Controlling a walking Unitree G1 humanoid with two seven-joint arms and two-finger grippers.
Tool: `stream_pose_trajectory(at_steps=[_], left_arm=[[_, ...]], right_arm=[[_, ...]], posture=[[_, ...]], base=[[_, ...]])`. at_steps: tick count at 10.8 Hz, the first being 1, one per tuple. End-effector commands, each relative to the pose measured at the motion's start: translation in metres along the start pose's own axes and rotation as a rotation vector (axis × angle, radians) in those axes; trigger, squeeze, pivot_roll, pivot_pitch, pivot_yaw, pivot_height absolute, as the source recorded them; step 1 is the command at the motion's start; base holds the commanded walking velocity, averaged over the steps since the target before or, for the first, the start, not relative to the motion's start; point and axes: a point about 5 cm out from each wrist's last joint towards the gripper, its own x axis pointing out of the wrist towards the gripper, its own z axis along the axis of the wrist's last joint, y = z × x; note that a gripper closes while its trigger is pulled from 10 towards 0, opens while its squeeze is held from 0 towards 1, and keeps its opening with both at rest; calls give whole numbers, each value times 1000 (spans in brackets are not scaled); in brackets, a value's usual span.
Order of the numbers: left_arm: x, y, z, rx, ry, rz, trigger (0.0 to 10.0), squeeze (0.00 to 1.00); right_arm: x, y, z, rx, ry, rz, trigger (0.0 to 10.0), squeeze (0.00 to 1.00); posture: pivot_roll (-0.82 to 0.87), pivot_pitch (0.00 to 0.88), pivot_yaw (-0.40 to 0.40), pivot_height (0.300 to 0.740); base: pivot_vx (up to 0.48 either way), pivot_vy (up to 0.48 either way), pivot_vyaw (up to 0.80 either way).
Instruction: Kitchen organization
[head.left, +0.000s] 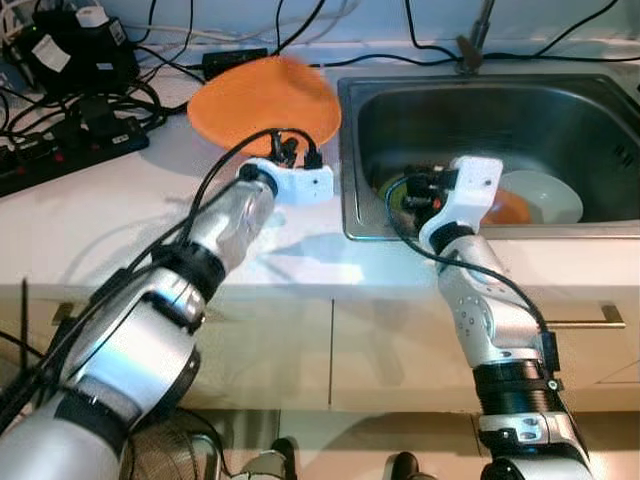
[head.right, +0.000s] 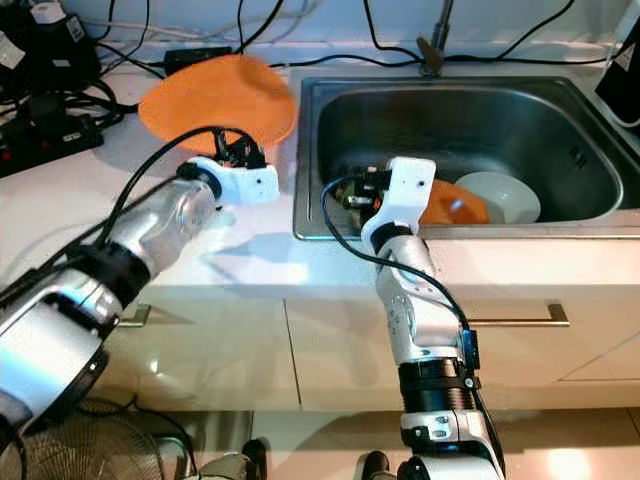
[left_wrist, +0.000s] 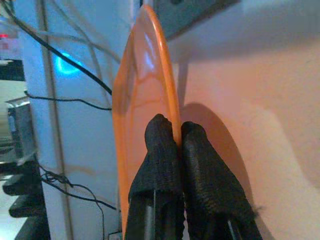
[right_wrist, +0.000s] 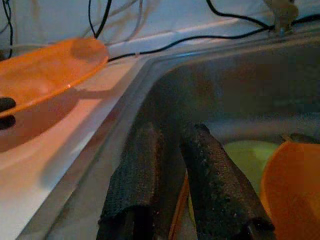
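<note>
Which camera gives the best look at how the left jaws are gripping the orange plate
The left wrist view: the left gripper pinches the orange plate by its rim, jaws closed on either side of the edge. Both eye views show the whole plate over the counter, grip small beyond the wrist. The right wrist view catches the plate side-on.

Orange plate (head.left: 262, 100), steel-grey sink (head.left: 480, 110), white bowl (head.left: 542, 196)
</note>
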Motion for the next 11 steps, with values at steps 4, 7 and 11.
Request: stream_pose_trajectory(at_steps=[4,7,11], left_arm=[[-16,-9,6,0,-138,118,10000,0],[-25,-10,6,-7,-179,160,10000,0],[-30,-9,27,-45,-257,204,10000,0]], right_arm=[[11,-4,23,-9,-71,30,10000,1000],[22,-9,49,105,-119,74,10000,1000],[27,-9,63,337,-132,149,10000,1000]], posture=[[167,120,16,740],[167,105,5,740],[162,97,-1,740]], base=[[0,0,0],[0,0,0],[0,0,0]])
